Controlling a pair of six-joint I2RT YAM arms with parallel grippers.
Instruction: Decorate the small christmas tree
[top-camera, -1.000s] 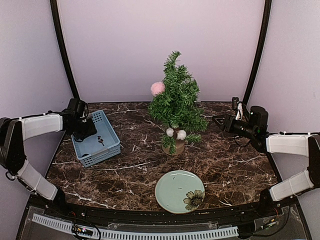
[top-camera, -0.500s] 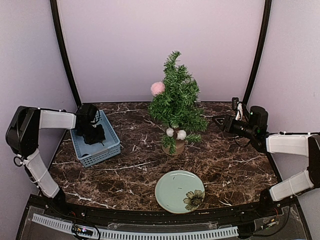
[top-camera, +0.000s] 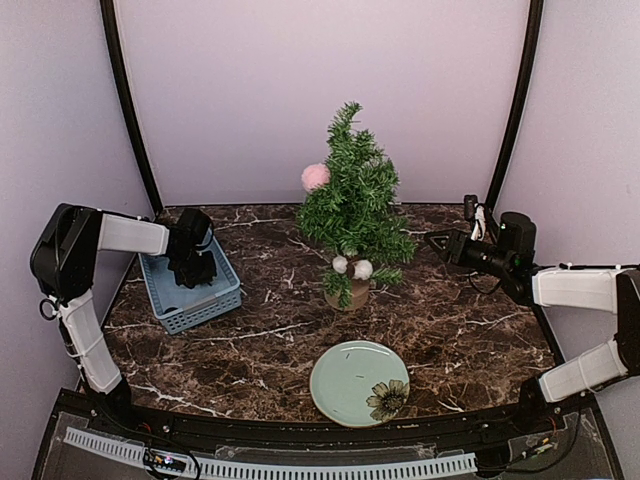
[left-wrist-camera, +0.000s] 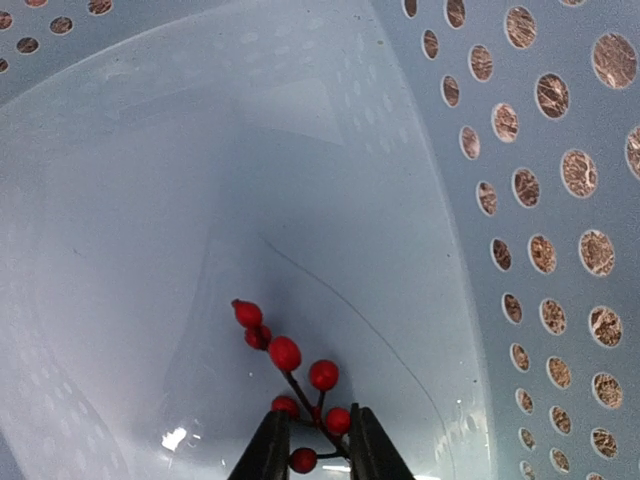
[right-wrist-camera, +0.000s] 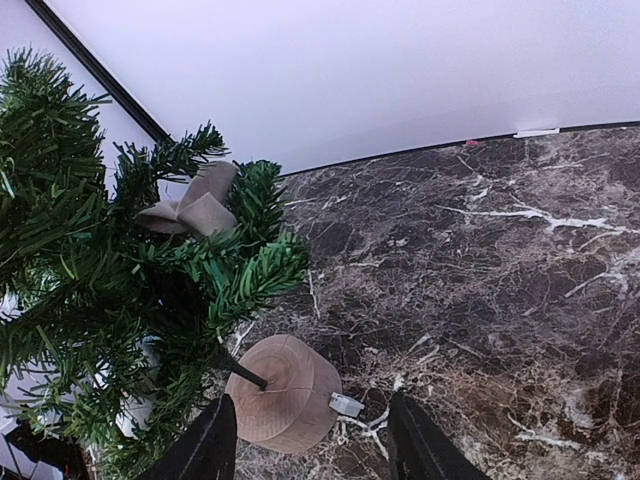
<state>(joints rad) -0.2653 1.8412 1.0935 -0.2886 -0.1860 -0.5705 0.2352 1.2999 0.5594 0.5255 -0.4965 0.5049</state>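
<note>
my left gripper (left-wrist-camera: 312, 445) is down inside the blue basket (left-wrist-camera: 520, 200), jaws narrowed to either side of the thin stem of a red berry sprig (left-wrist-camera: 285, 353) that lies on the basket floor; whether they already pinch it i cannot tell. i go for the stem end because the round berries would likely slip out of a grip. the small christmas tree (top-camera: 352, 200) stands upright on its wood stump at the middle of the marble table (top-camera: 450, 320), well apart from the basket. it carries a pink pompom (top-camera: 315, 177) high on the basket's side, two white pompoms (top-camera: 362, 269) low down and a beige bow (right-wrist-camera: 190, 210). my right gripper (top-camera: 440, 243) hangs near the tree, jaws apart and holding nothing, placed there, i judge, to steady the tree when the sprig comes over. a green plate (top-camera: 320, 385) sits in front of the tree
</note>
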